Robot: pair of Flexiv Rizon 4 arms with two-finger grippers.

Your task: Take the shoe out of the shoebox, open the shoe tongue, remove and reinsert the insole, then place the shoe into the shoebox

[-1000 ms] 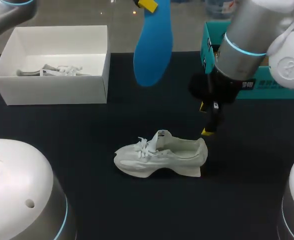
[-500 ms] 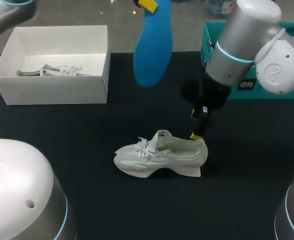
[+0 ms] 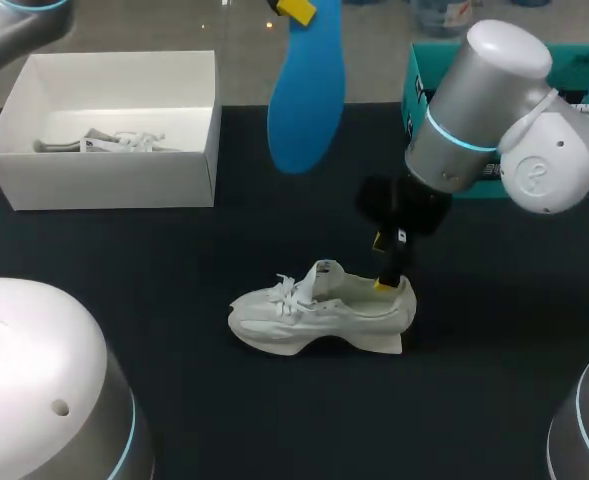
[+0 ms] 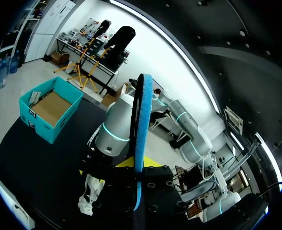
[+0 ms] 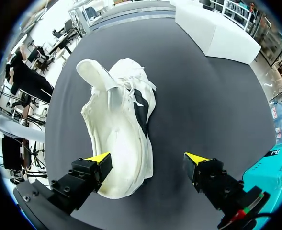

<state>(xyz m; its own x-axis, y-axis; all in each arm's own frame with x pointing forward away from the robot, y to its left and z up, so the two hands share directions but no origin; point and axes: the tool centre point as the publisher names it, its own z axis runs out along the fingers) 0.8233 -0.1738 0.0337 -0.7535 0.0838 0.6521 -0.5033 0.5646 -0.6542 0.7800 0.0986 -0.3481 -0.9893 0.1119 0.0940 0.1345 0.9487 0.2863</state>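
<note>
A white shoe point(image 3: 319, 310) lies on its sole in the middle of the black table, toe to the left, tongue lifted. My right gripper point(image 3: 384, 265) hangs open over its heel, one yellow tip at the heel collar. In the right wrist view the shoe point(image 5: 119, 129) lies ahead of the right gripper point(image 5: 148, 159); one fingertip point(image 5: 98, 158) is over the heel and the other stands beside the shoe above bare table. My left gripper point(image 3: 296, 8) holds the blue insole point(image 3: 306, 95) high above the table's far side, hanging down. The left wrist view shows that insole point(image 4: 141, 134) edge-on between its fingers.
An open white shoebox point(image 3: 104, 165) stands at the far left with a second white shoe point(image 3: 109, 140) inside. A teal box point(image 3: 559, 175) sits at the far right, behind my right arm. Black tabletop point(image 3: 124, 260) lies bare around the shoe.
My right arm has swung left and lowered, bringing its open gripper from beside the heel to right over the heel collar. The left arm and the insole have stayed still.
</note>
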